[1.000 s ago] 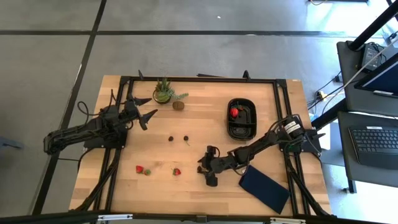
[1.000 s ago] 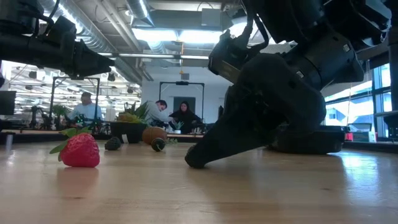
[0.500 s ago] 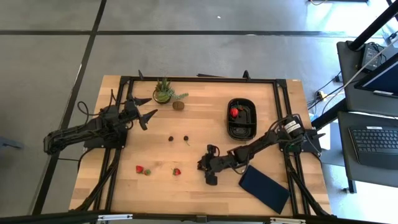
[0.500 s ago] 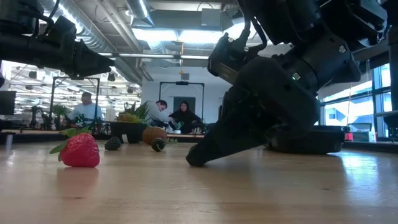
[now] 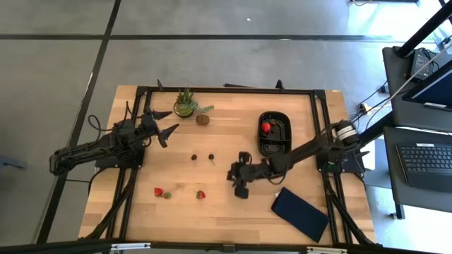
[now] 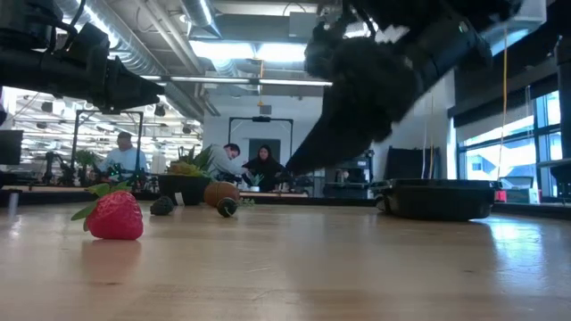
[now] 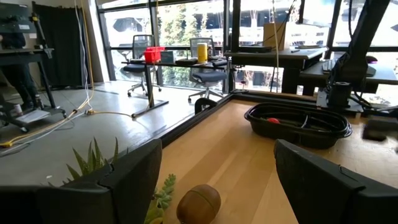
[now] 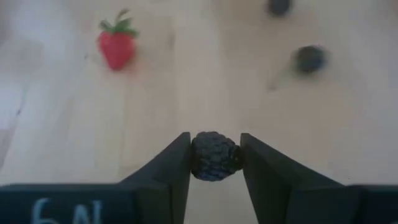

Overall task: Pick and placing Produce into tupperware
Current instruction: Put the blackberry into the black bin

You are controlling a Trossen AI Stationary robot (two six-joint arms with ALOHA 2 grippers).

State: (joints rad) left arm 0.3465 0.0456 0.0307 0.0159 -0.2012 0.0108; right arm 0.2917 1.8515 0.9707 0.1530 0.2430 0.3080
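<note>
My right gripper [image 5: 240, 182] hangs over the table's middle, shut on a dark bumpy berry [image 8: 215, 157]. Two strawberries [image 5: 158, 191] [image 5: 200, 194] lie toward the near edge; one of them shows in the low view [image 6: 114, 217]. Two dark berries [image 5: 194, 157] [image 5: 211, 156] rest on the wood left of the gripper. The brown round fruit [image 5: 203, 119] sits by the plant. The black tupperware [image 5: 275, 154] stands to the right and holds one strawberry [image 5: 266, 128]. My left gripper [image 5: 167, 125] is open, hovering left of the brown fruit [image 7: 198, 203]. My right gripper pinches the dark berry [image 8: 215, 157] between its two fingers [image 8: 177, 158], one on each side of it. The fingers slant down and toward the table's left. The berry is lifted clear of the wood.
A small green potted plant [image 5: 186, 104] stands near the far edge. A flat dark-blue rectangle [image 5: 300, 213] lies at the near right corner. A black frame rail [image 5: 226, 89] runs round the table. People sit in the room beyond [image 6: 259, 165].
My right gripper has risen off the table and drawn a little toward the far edge and the tupperware, carrying the dark berry up with it. The left arm has kept still.
</note>
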